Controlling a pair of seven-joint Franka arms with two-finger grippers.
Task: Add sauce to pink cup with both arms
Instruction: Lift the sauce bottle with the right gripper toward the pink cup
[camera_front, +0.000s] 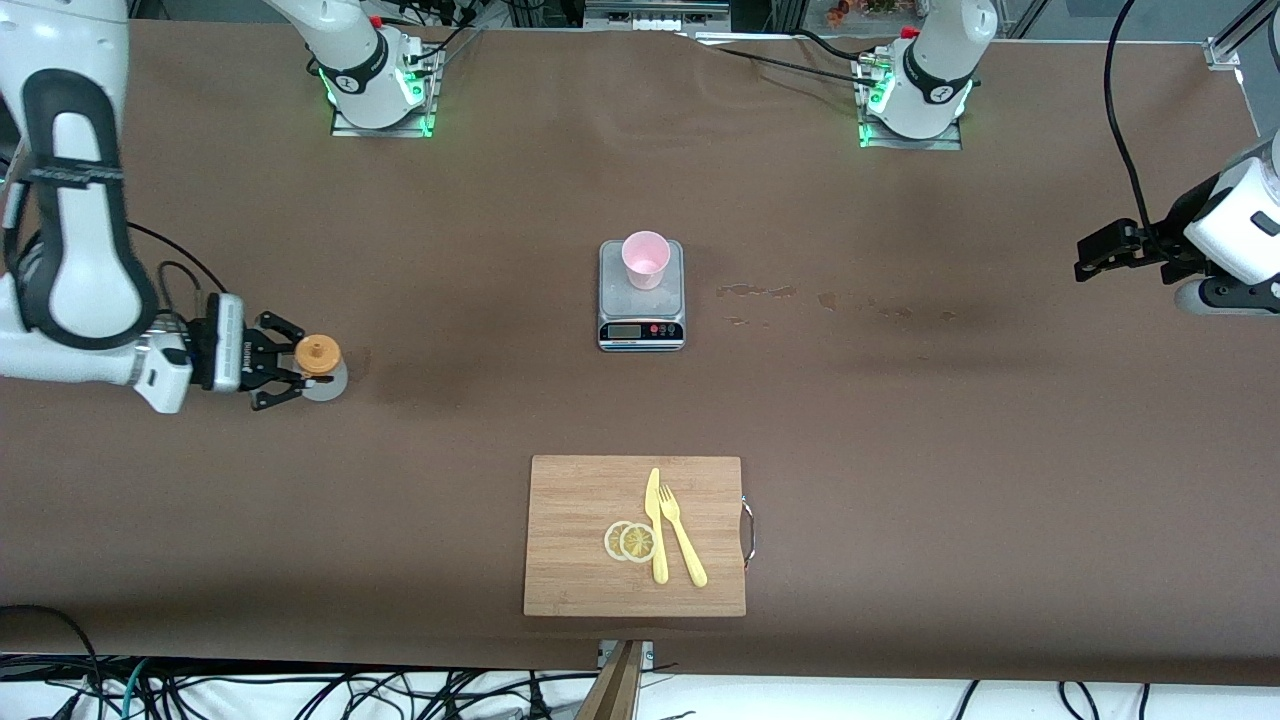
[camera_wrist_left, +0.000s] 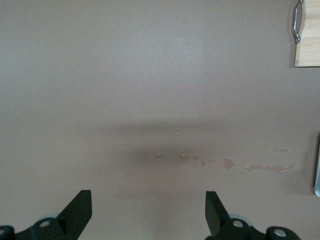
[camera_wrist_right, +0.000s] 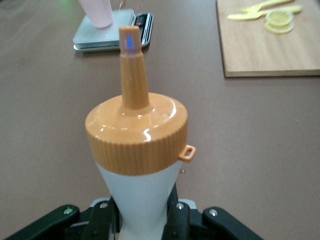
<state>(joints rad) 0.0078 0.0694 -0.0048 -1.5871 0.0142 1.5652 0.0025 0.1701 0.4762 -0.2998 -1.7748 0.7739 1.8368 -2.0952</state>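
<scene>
Brown cloth covers the whole surface (camera_front: 900, 420). Nearest the front camera, at about six o'clock, lies one wooden cutting board (camera_front: 580, 560) close to the edge. On it are one yellow knife (camera_front: 656, 525), one yellow fork (camera_front: 682, 535) and two lemon slices (camera_front: 631, 541) that overlap.

In the middle sits one grey scale (camera_front: 641, 300), and the one pink cup (camera_front: 645, 259) stands upright on it. Lots of bare cloth lies all around the scale, with a few small wet spots (camera_front: 760, 292) beside it toward the left arm's end.

At about nine o'clock the right gripper (camera_front: 283, 373) is pinching the one sauce bottle (camera_front: 318, 366) low on its white body. The bottle stands upright with its orange cap on top, well apart from the cup.

At about three o'clock the left gripper (camera_front: 1085, 258) waits over bare cloth near the edge, with its fingers (camera_wrist_left: 80, 210) spread wide and nothing between them.
</scene>
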